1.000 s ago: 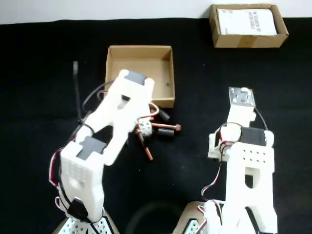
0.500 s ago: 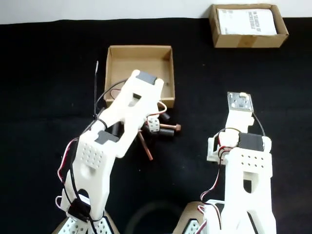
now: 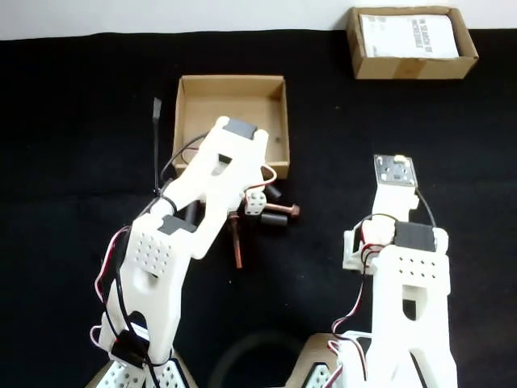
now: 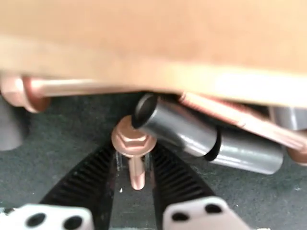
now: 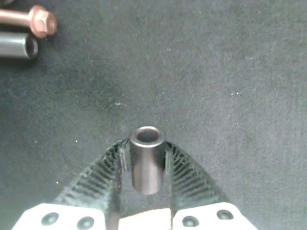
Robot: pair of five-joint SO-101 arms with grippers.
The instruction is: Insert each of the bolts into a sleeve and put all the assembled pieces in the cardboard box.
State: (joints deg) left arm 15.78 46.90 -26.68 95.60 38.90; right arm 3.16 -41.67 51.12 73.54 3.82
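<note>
The left end effector (image 4: 135,158) is gripping a copper bolt (image 4: 134,140) by its shank, fingers narrowly parted. The bolt's head is touching a loose sleeve (image 4: 176,127) beside the cardboard box (image 4: 153,43). The right end effector (image 5: 146,151) is clamping a dark sleeve (image 5: 146,172) over the table (image 5: 230,72).

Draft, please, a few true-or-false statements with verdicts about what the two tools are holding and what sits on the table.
1. The right tool is shut on a sleeve. True.
2. The left tool grips a sleeve. False: it is shut on a copper bolt.
3. The sleeve in the right tool already has a bolt inside. False: its open end shows an empty bore.
4. A second cardboard box at the table's far edge holds a printed sheet. True.
</note>
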